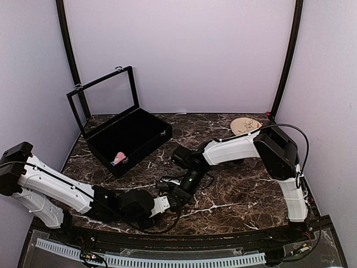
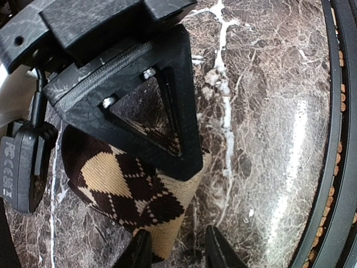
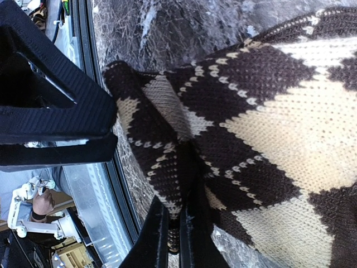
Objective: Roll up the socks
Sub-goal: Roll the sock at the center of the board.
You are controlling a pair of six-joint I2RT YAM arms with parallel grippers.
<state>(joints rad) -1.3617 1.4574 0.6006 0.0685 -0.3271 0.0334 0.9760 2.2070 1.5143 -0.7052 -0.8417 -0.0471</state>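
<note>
Tan-and-brown argyle sock (image 3: 268, 111): clamps a fold of it in the right gripper (image 3: 174, 237), fingers pressed together on the knit. Holds the left gripper (image 2: 178, 248) with fingers apart, sock's end poking in between them, close against one. Lies bunched on marble (image 2: 262, 139) straight ahead of both tools. Shows the pink sock (image 1: 119, 158) in a black box (image 1: 148, 148), well off beyond the left gripper
</note>
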